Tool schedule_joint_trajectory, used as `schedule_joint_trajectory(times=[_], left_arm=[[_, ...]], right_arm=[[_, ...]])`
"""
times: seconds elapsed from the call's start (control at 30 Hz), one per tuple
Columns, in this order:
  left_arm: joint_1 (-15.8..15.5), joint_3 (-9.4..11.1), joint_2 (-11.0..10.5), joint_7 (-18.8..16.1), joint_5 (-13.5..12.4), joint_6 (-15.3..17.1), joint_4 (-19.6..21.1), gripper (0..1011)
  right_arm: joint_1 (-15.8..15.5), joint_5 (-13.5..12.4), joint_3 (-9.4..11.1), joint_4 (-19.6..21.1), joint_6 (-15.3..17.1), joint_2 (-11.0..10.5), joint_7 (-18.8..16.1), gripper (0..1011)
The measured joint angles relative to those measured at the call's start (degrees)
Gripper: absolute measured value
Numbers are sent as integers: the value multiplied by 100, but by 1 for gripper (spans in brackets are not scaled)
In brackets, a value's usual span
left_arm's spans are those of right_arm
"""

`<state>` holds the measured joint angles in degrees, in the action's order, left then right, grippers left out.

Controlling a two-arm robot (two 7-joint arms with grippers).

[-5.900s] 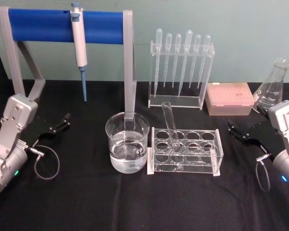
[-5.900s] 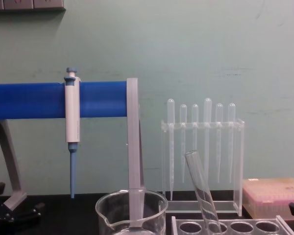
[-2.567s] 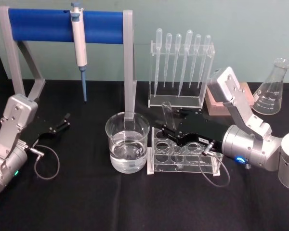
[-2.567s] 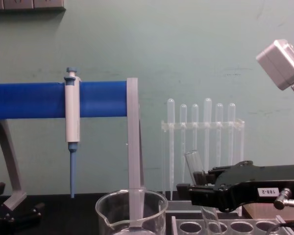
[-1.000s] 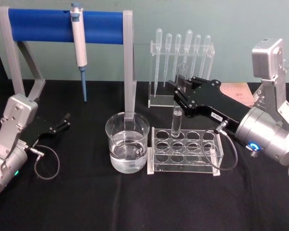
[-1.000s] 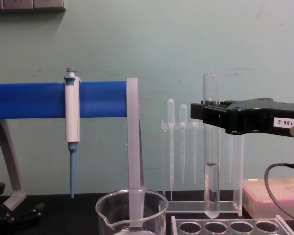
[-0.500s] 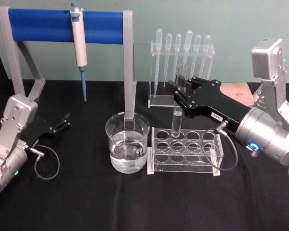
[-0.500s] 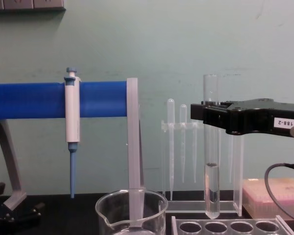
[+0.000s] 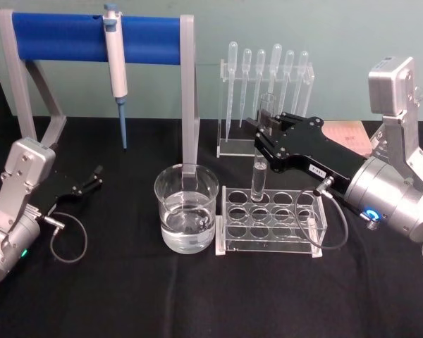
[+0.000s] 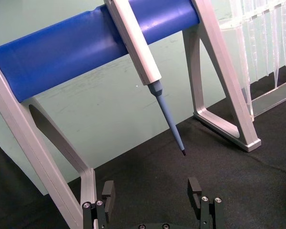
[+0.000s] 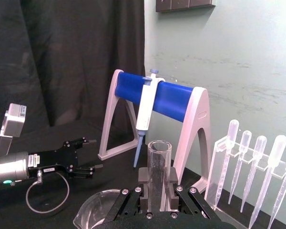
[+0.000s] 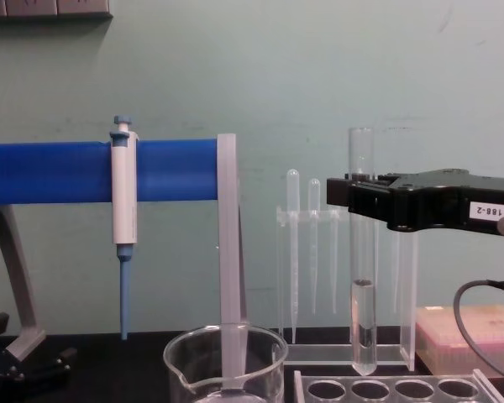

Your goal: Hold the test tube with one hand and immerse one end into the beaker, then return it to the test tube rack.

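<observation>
Test tube (image 9: 258, 177) is held upright, clamped by the right gripper (image 9: 263, 141) above the rack (image 9: 317, 222), with the beaker (image 9: 186, 211) just to its left; the left gripper (image 9: 92, 177) is parked far left, spread wide.

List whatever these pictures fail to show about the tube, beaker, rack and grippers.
Beaker, chest view: base and water level cut off by the bottom edge.
Test tube rack, chest view: cut off below its top holes; which hole lies under the test tube is unclear.
Right wrist view: the tube's lower end hides behind the right gripper, shut on it.
Left gripper, left wrist view: fingers open, body cut off by the bottom edge.
</observation>
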<state>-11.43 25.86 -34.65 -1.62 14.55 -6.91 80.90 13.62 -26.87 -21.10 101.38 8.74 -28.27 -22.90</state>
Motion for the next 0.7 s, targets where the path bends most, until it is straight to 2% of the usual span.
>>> schedule_joint_trajectory(times=[0.7], left_arm=[[0, 0, 0, 0, 0, 0, 0, 1000]], right_arm=[[0, 0, 0, 0, 0, 0, 0, 225]])
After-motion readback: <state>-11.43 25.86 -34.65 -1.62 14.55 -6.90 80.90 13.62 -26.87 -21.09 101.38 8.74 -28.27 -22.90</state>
